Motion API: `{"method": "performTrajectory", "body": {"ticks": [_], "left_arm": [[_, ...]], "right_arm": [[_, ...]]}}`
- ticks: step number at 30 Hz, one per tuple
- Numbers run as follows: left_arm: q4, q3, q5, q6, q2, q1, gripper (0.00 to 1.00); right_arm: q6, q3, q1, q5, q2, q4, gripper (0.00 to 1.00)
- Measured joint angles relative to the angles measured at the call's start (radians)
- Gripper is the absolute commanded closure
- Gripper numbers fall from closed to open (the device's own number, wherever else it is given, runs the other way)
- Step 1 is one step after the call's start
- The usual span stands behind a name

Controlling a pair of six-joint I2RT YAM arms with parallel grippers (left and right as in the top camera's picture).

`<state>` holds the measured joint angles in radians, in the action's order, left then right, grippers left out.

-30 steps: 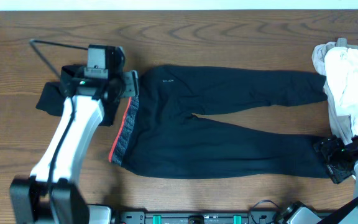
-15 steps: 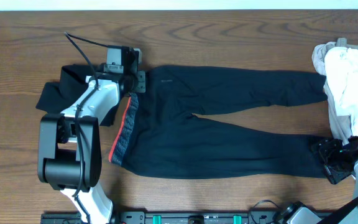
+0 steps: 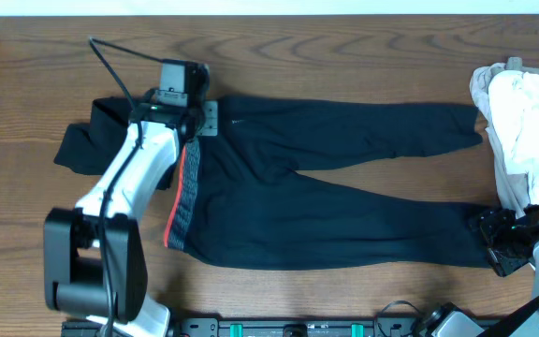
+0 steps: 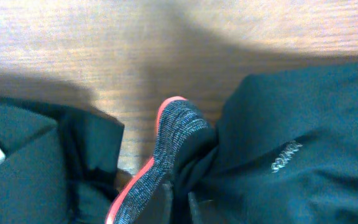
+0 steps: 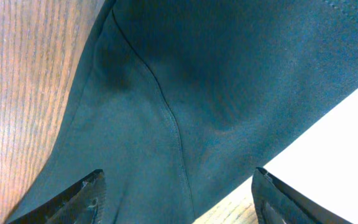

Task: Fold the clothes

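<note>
The dark navy trousers (image 3: 344,197) lie flat across the table, legs to the right, with the orange-red and grey waistband (image 3: 183,197) at the left. My left gripper (image 3: 202,120) sits at the waistband's far corner. In the left wrist view it (image 4: 179,208) is shut on the bunched waistband (image 4: 173,134), beside the tiny white logo (image 4: 286,155). My right gripper (image 3: 494,239) is at the near leg's end. In the right wrist view it (image 5: 179,199) stands open, its fingers straddling the dark leg fabric (image 5: 185,93).
A black shirt (image 3: 87,145) lies crumpled left of the waistband, under the left arm. White and beige garments (image 3: 527,131) are piled at the right edge, just beyond the right gripper. Bare wooden table (image 3: 344,56) runs along the far side.
My left gripper moved right to the waistband's far corner and shut on it, bunching the fabric. The far leg's end slid slightly left. The right gripper stayed in place, open.
</note>
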<state>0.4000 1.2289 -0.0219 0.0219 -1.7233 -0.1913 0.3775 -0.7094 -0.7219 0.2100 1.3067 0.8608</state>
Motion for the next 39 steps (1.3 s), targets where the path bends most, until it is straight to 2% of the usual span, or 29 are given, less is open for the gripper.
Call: {"method": "performTrajectory", "body": {"ticks": [5, 13, 17, 19, 21, 22, 23, 28, 34, 35, 37, 39], "left_arm": [[0.013, 0.014, 0.042, -0.005, -0.030, -0.053, 0.55], [0.002, 0.012, 0.176, 0.003, -0.145, -0.041, 0.56], [-0.059, 0.012, 0.183, 0.040, -0.145, -0.012, 0.71], [-0.096, 0.012, 0.125, 0.055, -0.145, 0.006, 0.79], [-0.126, 0.012, 0.057, 0.062, -0.150, 0.016, 0.81], [-0.137, 0.012, 0.027, 0.063, -0.157, 0.015, 0.90], [-0.143, 0.012, 0.005, 0.070, -0.167, 0.011, 0.94], [-0.122, 0.013, -0.051, 0.055, -0.240, -0.038, 0.94], [-0.112, 0.013, 0.000, 0.021, -0.257, -0.142, 0.94], [-0.111, 0.013, 0.006, 0.010, -0.257, -0.159, 0.92], [-0.106, 0.013, 0.012, -0.013, -0.257, -0.192, 0.78], [-0.096, 0.013, 0.023, -0.026, -0.257, -0.225, 0.76]], "right_arm": [[0.000, 0.000, 0.000, 0.000, 0.000, -0.002, 0.27], [0.000, 0.000, 0.000, 0.000, 0.000, -0.002, 0.27], [0.000, 0.000, 0.000, 0.000, 0.000, -0.003, 0.27], [0.000, 0.000, 0.000, 0.000, 0.000, -0.006, 0.27], [0.000, 0.000, 0.000, 0.000, 0.000, -0.008, 0.27], [0.000, 0.000, 0.000, 0.000, 0.000, -0.008, 0.27], [0.000, 0.000, 0.000, 0.000, 0.000, -0.008, 0.27], [0.000, 0.000, 0.000, 0.000, 0.000, -0.008, 0.27], [0.000, 0.000, 0.000, 0.000, 0.000, -0.009, 0.27], [0.000, 0.000, 0.000, 0.000, 0.000, -0.009, 0.27], [0.000, 0.000, 0.000, 0.000, 0.000, -0.009, 0.27], [0.000, 0.000, 0.000, 0.000, 0.000, -0.009, 0.27]]}}
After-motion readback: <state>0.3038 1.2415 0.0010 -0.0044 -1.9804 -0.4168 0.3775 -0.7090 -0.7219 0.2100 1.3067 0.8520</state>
